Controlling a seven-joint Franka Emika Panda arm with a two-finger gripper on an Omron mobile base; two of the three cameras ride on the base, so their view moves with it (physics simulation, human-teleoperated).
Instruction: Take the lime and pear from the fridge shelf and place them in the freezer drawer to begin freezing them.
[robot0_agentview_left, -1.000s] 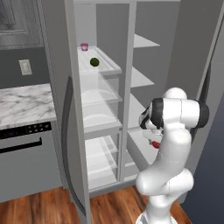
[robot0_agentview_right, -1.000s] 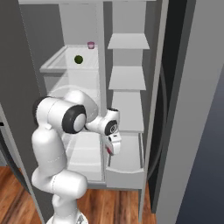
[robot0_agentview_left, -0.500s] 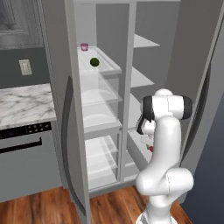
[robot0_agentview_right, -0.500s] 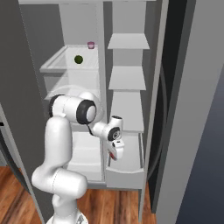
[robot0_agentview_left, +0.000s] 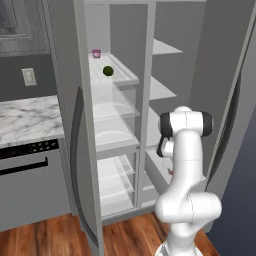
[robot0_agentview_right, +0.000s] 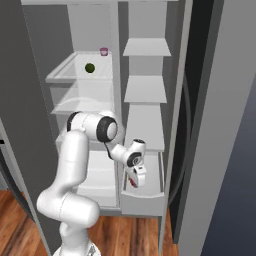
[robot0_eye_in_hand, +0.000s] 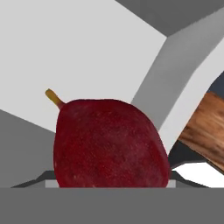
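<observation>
One pear, clamped in the gripper, hangs over the freezer drawer; one lime and one pink cup sit on the fridge shelf.

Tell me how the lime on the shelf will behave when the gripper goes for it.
The lime looks ball-shaped, so it will probably roll if nudged on the flat fridge shelf. Its small, smooth-looking form may slip between fingers; likely firm.
</observation>
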